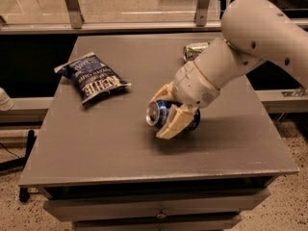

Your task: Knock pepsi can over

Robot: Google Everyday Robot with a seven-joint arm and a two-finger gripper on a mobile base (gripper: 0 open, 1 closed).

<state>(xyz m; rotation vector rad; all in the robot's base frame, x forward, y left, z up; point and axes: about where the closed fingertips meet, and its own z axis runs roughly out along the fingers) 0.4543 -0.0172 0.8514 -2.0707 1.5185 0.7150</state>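
The pepsi can is dark blue with a silver top. It lies almost on its side near the middle of the grey table, its top facing left. My gripper is opening around the pepsi can, with one cream finger in front of it and the other behind. The white arm reaches in from the upper right.
A dark blue chip bag lies at the table's back left. A white-and-green can lies on its side at the back, partly behind the arm. A glass partition rail runs behind the table. The table's front edge has a drawer below.
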